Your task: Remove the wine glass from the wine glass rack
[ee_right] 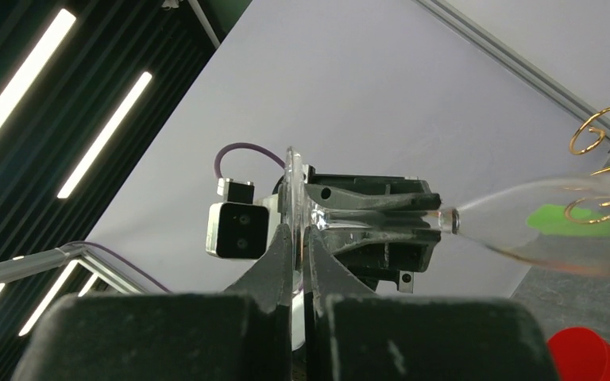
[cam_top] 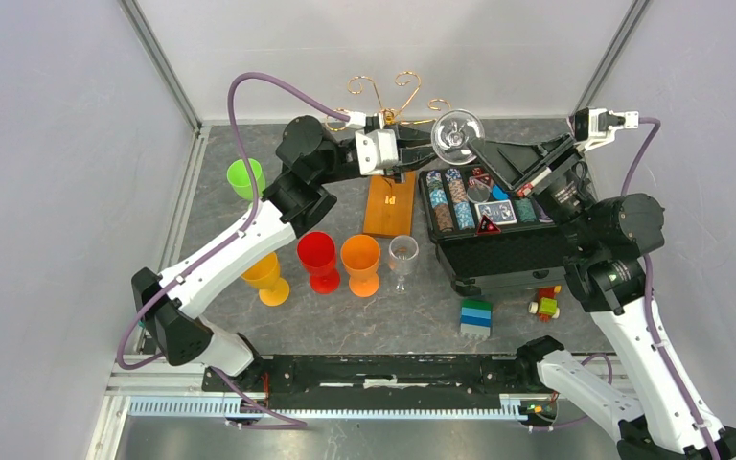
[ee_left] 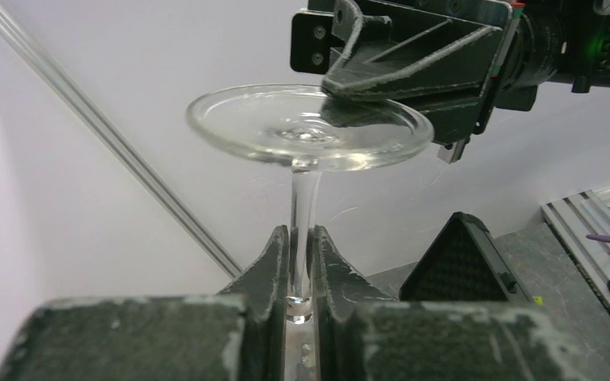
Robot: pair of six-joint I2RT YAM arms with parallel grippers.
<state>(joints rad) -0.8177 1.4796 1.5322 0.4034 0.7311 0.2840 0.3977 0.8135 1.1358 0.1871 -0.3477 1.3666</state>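
A clear wine glass [cam_top: 456, 134] is held upside down in the air, just right of the gold wire wine glass rack [cam_top: 383, 96] on its wooden base [cam_top: 389, 203]. My left gripper [cam_top: 420, 144] is shut on the glass's stem [ee_left: 303, 206], as the left wrist view shows [ee_left: 302, 234]. My right gripper [cam_top: 477, 151] is shut on the rim of the glass's round foot [ee_left: 310, 127], as the right wrist view shows [ee_right: 295, 234]. There the stem runs right to the bowl [ee_right: 556, 226], which lies in front of the rack's gold curls [ee_right: 596, 131].
A second clear glass [cam_top: 402, 255] stands on the table beside orange [cam_top: 360, 261], red [cam_top: 317, 257], yellow [cam_top: 266, 276] and green [cam_top: 245, 177] cups. An open black case of poker chips [cam_top: 484, 216] lies under the right arm. A blue block [cam_top: 476, 317] and a small toy [cam_top: 543, 307] lie nearer.
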